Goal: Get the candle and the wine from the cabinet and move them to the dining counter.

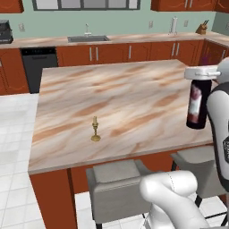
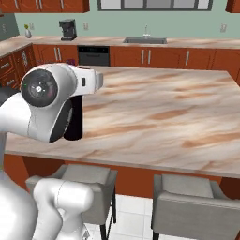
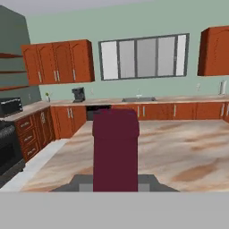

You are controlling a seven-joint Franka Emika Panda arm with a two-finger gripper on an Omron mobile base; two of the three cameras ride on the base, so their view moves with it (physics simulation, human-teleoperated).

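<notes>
Wine (image 1: pixel 197 105) hangs upright over the tabletop (image 1: pixel 120 103), its maroon neck (image 3: pixel 115 150) clamped in the jaws of the gripper (image 1: pixel 202 73); whether its base touches the marbled top cannot be told. In the right base view the dark bottle shows just behind the arm's white joint, near the left edge. Candle (image 1: pixel 95 129) stands upright in its brass holder near the front edge, left of centre, well apart from the bottle. Grey stools (image 1: pixel 116 185) sit under that front edge

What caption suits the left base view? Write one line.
End effector holds the wine over the dining counter; candle already there.
</notes>
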